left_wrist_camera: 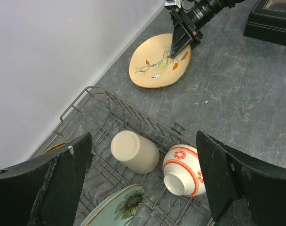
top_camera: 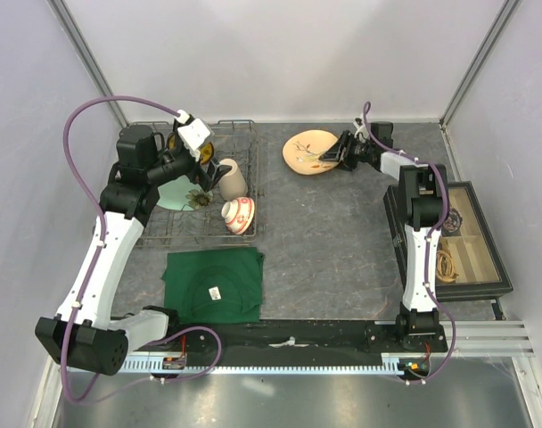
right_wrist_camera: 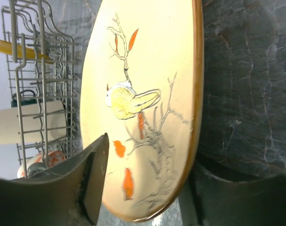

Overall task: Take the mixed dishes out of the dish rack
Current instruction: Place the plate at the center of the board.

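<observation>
The grey wire dish rack (top_camera: 245, 126) holds a tall beige cup (top_camera: 232, 176) upside down, a red-and-white bowl (top_camera: 238, 215), a pale teal plate (top_camera: 176, 193) and a yellow-rimmed plate (top_camera: 176, 141). My left gripper (left_wrist_camera: 143, 157) is open and empty above the cup (left_wrist_camera: 134, 151) and bowl (left_wrist_camera: 183, 169). The cream floral plate (top_camera: 309, 152) lies on the table right of the rack. My right gripper (right_wrist_camera: 150, 160) is open, its jaws straddling the plate's near rim (right_wrist_camera: 147, 94). The dark green mug is not clearly visible.
A dark green folded cloth (top_camera: 213, 283) lies in front of the rack. A black compartment box (top_camera: 467, 241) sits at the right edge. White walls close in the back and sides.
</observation>
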You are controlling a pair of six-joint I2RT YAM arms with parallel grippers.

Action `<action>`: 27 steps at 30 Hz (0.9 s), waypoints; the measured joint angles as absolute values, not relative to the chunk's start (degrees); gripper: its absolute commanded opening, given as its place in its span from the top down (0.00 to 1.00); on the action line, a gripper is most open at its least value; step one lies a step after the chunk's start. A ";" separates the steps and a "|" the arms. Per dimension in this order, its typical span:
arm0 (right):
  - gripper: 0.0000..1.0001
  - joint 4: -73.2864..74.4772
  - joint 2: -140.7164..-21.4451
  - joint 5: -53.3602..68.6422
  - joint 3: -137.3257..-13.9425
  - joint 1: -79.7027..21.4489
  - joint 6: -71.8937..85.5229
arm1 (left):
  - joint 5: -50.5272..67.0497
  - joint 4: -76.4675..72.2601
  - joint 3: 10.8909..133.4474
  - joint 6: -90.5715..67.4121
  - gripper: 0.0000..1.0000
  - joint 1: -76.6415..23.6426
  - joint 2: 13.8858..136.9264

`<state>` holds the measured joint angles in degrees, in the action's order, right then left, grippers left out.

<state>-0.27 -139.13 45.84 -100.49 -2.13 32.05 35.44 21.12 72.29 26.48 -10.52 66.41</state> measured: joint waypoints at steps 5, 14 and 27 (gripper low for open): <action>0.32 4.95 -138.26 44.07 -102.26 -2.09 27.90 | 34.15 21.15 71.94 28.03 0.03 -10.52 66.15; 0.31 15.62 -135.92 39.07 -103.90 -2.07 20.32 | 30.00 21.28 70.96 33.98 0.02 -10.52 66.11; 0.30 22.04 -133.43 35.20 -104.31 -2.02 13.41 | 22.55 21.32 70.22 46.46 0.01 -10.52 66.94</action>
